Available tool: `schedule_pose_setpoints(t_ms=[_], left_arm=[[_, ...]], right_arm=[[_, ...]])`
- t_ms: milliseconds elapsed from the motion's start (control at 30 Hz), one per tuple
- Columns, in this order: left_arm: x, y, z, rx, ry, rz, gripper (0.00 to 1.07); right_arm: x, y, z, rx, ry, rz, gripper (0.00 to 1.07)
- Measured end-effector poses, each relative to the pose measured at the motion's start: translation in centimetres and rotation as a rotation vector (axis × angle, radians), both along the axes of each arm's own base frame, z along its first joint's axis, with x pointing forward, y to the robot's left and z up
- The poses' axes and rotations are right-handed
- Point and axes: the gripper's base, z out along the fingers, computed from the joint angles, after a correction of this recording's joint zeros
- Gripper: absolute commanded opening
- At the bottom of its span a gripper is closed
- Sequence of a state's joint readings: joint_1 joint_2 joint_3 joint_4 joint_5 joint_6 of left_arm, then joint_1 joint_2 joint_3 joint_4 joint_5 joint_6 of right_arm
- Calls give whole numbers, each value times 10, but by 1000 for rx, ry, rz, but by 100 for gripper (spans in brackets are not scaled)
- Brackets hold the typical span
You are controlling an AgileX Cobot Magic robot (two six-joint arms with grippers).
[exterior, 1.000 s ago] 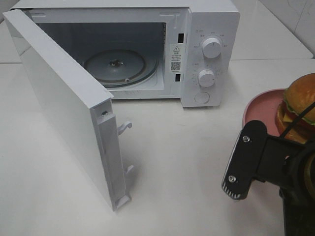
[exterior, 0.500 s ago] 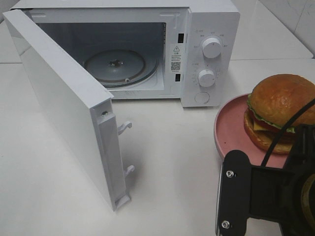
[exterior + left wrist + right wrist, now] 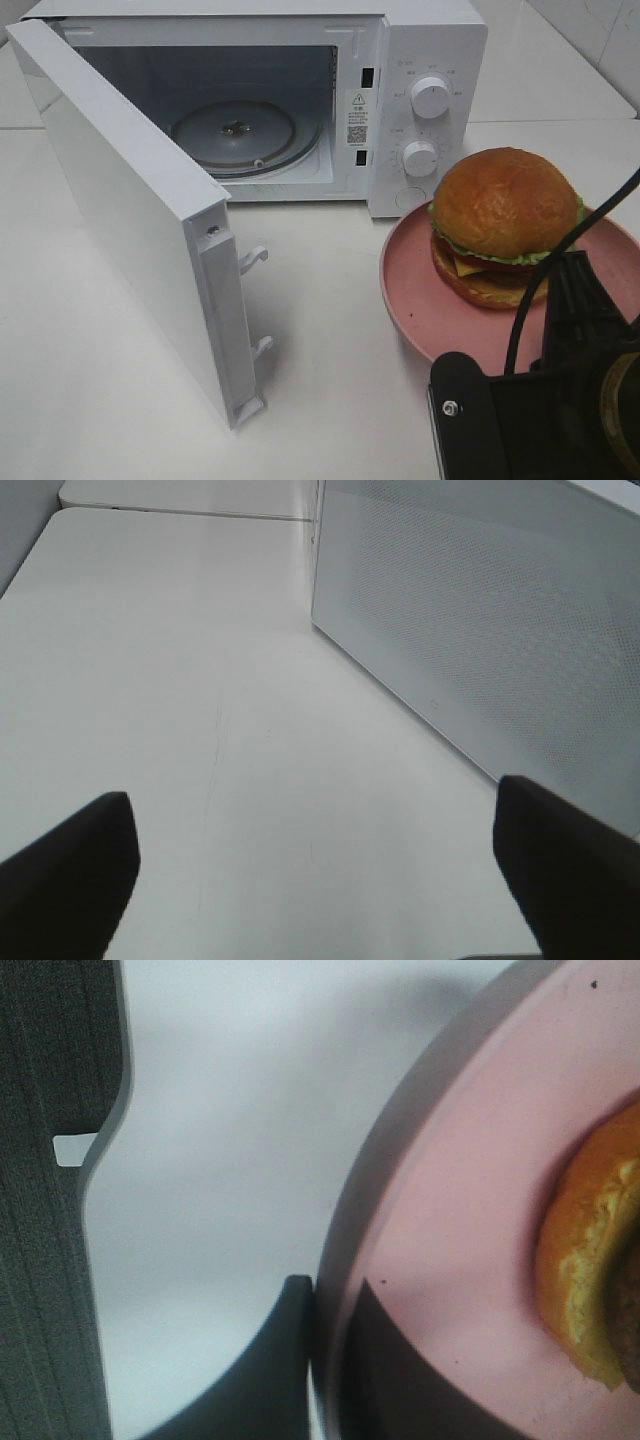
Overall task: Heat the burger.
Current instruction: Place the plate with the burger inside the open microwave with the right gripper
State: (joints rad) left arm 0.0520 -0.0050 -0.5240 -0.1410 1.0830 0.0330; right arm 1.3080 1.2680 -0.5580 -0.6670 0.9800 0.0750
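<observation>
– Pink rim, smooth and matte, pinched in the right gripper: one dark finger sits under the plate's edge and the other lies on top. The jaws are nearly together, with only the thin rim between them.

– And the burger?

– It sits on that plate just past the pinch, on the side away from the wrist. It has a glossy, domed golden-brown bun, a frilly green lettuce edge, a yellow cheese corner and a dark patty. The wrist view catches only part of its rough orange-brown side.

– What lies further out from that gripper?

– The white microwave stands beyond the plate. It is boxy, with two round knobs nearest the burger. Its door is swung wide to the far side, and a round glass turntable shows inside.

– The left gripper?

– Its dark, blunt fingertips are spread wide over the bare white table, holding and touching nothing. A white panel with a fine dotted texture stands ahead of it.
</observation>
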Motion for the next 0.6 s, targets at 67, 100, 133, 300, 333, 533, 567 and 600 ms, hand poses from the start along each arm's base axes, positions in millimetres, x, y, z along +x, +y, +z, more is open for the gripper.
schedule_pose_setpoints(t_ms=[67,100,133,300,333,533,567,600], left_arm=[[0,0,0,0,0,0,90],[0,0,0,0,0,0,90],[0,0,0,0,0,0,90],[0,0,0,0,0,0,90],[0,0,0,0,0,0,90],[0,0,0,0,0,0,90],[0,0,0,0,0,0,90],[0,0,0,0,0,0,90]], right_arm=[[0,1,0,-17,7,40,0],[0,1,0,-17,7,40,0],[0,1,0,-26,10,57,0],[1,2,0,-53,10,125,0],[1,4,0,-33,6,135,0],[2,9,0,-7,8,192,0],[3,9,-1,-10,15,224,0],[3,9,-1,-10,15,224,0]])
